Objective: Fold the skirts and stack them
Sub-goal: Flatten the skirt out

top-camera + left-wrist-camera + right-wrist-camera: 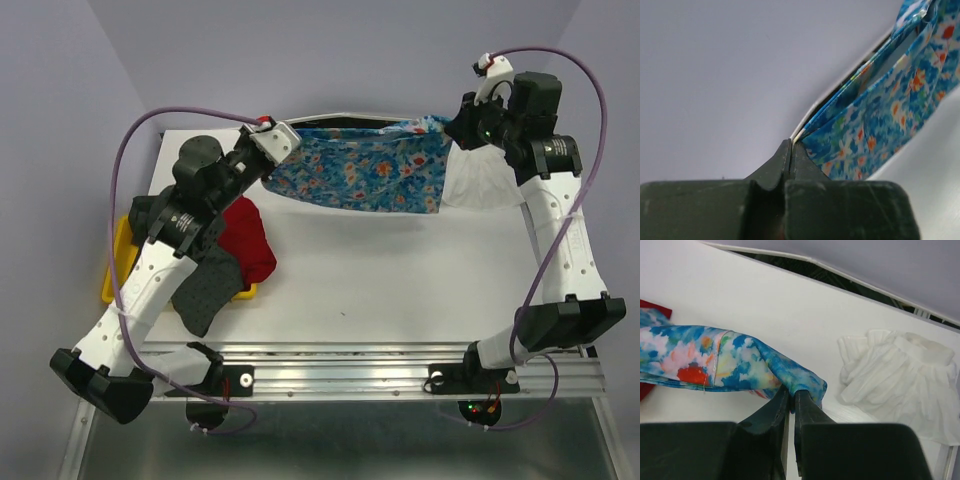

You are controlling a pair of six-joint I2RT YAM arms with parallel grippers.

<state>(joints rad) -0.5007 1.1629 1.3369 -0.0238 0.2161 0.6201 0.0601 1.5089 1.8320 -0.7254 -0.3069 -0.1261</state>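
The blue flower-print skirt (362,172) hangs stretched above the back of the table between my two grippers. My left gripper (272,150) is shut on its left corner; the cloth (880,115) runs from my closed fingertips. My right gripper (447,127) is shut on its right corner (790,375). The thin white skirt (483,187) lies crumpled at the back right, just under my right gripper (792,390), and shows in the right wrist view (895,385). The plain red skirt (248,238) and the dark grey dotted skirt (207,287) lie at the left on the tray.
A yellow plastic tray (113,275) sits at the table's left edge under the red and grey skirts and my left arm. The white table (400,290) ends at a metal rail along the front. Purple cables loop off both arms.
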